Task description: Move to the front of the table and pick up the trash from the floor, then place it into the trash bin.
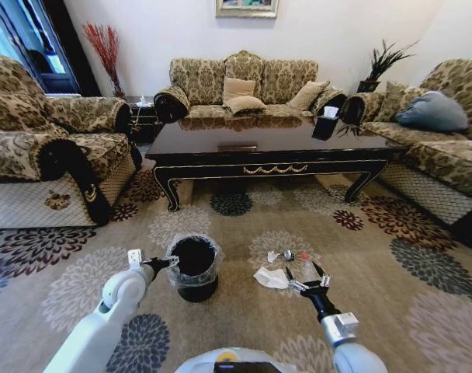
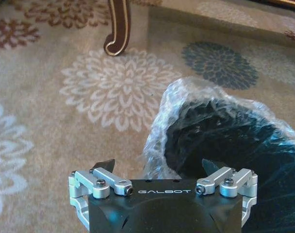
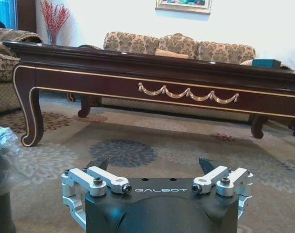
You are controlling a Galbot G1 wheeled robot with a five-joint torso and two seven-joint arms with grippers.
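Note:
The dark glossy table [image 1: 275, 148] with a gold scroll on its apron stands ahead; the right wrist view shows its front [image 3: 162, 80]. On the carpet before it stands the black trash bin [image 1: 196, 268] lined with a clear bag. The trash lies to the bin's right: a crumpled white paper [image 1: 271, 277], a silvery wrapper [image 1: 286, 255] and a tiny red bit [image 1: 303, 255]. My left gripper [image 1: 160, 264] is open beside the bin's left rim, and the left wrist view shows the bin [image 2: 225, 145] just past that gripper [image 2: 158, 167]. My right gripper [image 1: 306, 276] hangs open and empty just right of the white paper, its fingers spread [image 3: 151, 165].
Patterned sofas surround the table: one on the left [image 1: 42, 148], one behind [image 1: 244, 89], one on the right [image 1: 438, 148]. A carved table leg [image 2: 117, 29] stands beyond the bin. The bin's bag [image 3: 2, 155] is close beside the left gripper. Open floral carpet [image 1: 391, 264] lies to the right.

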